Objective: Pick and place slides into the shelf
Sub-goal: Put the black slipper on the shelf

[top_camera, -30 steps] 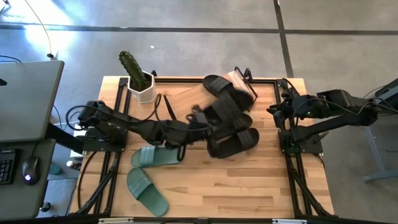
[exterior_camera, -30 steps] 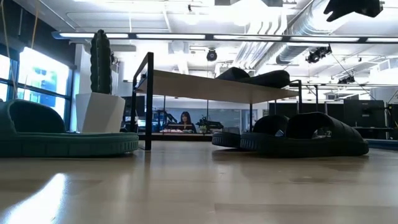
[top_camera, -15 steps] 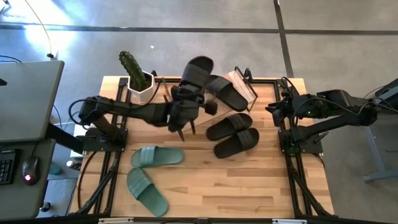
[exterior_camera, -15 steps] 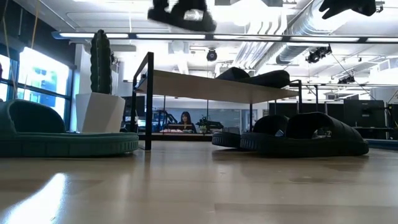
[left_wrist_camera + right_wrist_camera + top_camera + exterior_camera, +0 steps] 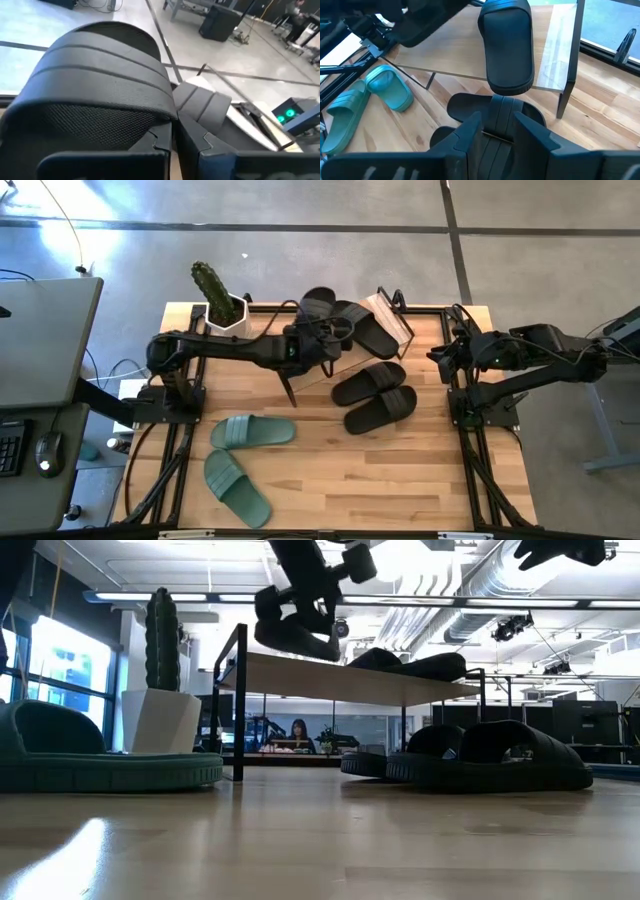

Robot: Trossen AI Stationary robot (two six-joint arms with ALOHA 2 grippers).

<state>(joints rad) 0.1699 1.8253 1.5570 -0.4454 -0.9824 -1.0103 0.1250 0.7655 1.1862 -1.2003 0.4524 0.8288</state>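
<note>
My left gripper (image 5: 322,340) clamps a black slide (image 5: 318,307) above the shelf (image 5: 395,318) top — beside its mate (image 5: 365,326); right gripper (image 5: 447,357) waits, open.

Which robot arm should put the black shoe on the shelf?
The left one. Its gripper already holds a black slide just above the shelf, so it probably only needs to lower it and let go. The right gripper waits at the table's right edge, carrying nothing.
</note>
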